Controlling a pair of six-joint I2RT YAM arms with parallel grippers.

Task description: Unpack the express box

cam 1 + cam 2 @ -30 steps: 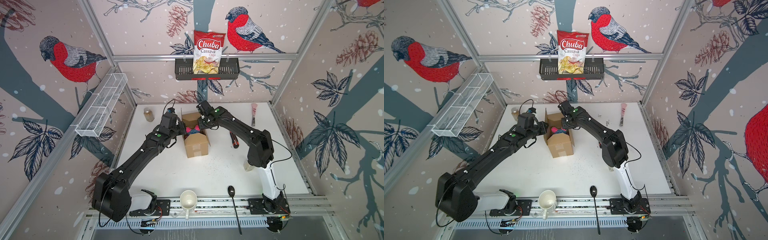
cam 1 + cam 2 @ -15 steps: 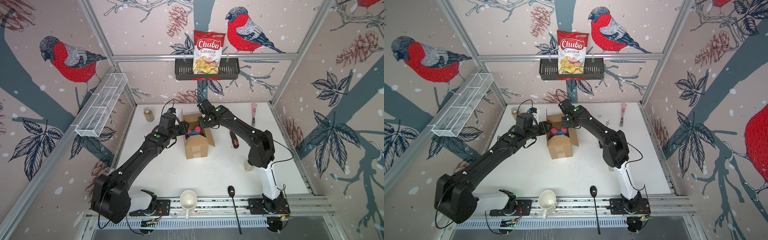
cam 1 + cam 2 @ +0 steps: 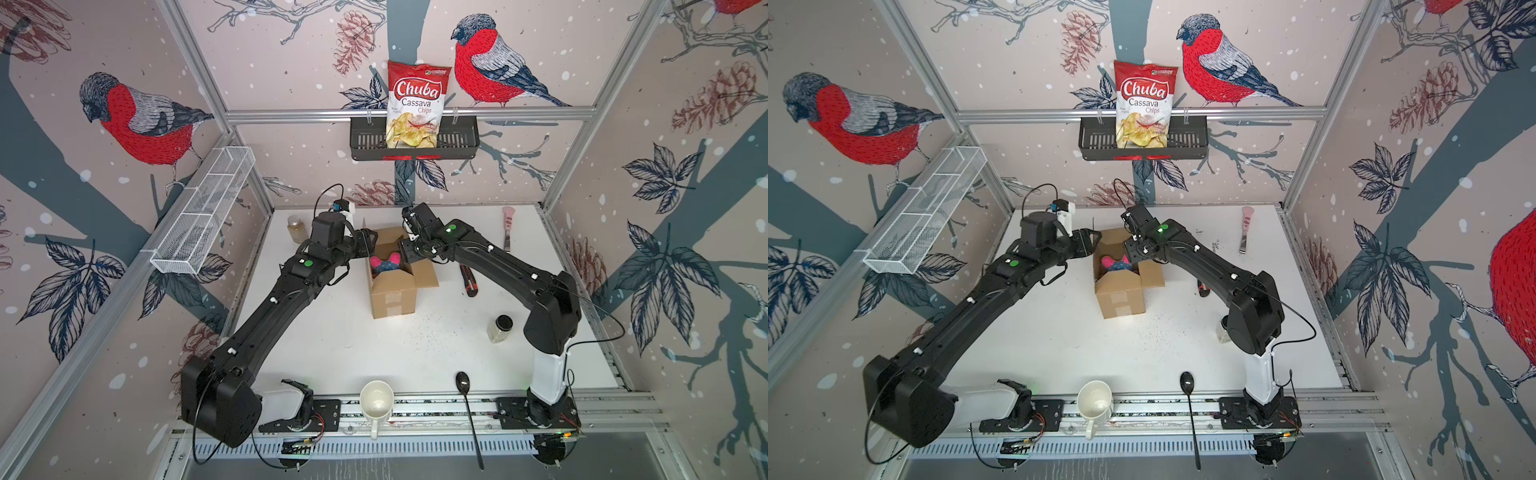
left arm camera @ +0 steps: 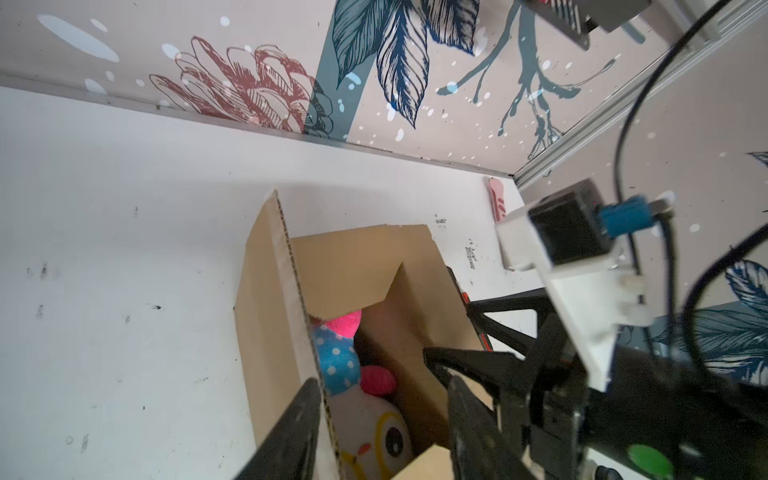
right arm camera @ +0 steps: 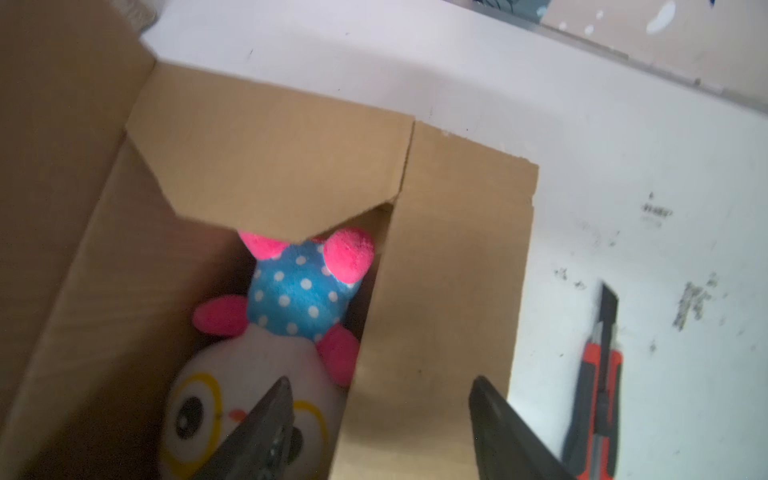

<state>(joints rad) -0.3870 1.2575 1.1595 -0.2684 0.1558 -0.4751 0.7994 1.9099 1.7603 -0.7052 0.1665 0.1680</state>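
Well, the brown corrugated cardboard express box (image 3: pixel 392 291) stands upright toward the back of the white desk (image 3: pixel 332 340). Its top flaps are spread, and a plush toy (image 5: pixel 297 291) with a blue white-dotted body, pink limbs and a white head lies inside. My left gripper (image 4: pixel 382 386) is partly open and holds nothing; its jaws straddle the raised flap on my left. My right gripper (image 5: pixel 381 380) is wide and empty too, with one jaw over the toy's face and the other over the flap folded out to my right.

I judge the step in hand is lifting the toy out. I would steady the box with the left gripper, bring the right one straight down, and close on the soft blue body rather than the round head. The rear flap (image 5: pixel 274 187) leans over the toy's feet, so I should draw the toy forward before raising it. A red and black utility knife (image 5: pixel 598 386) lies just beside the right flap. The desk in front of the box is bare, with room to set the toy down.
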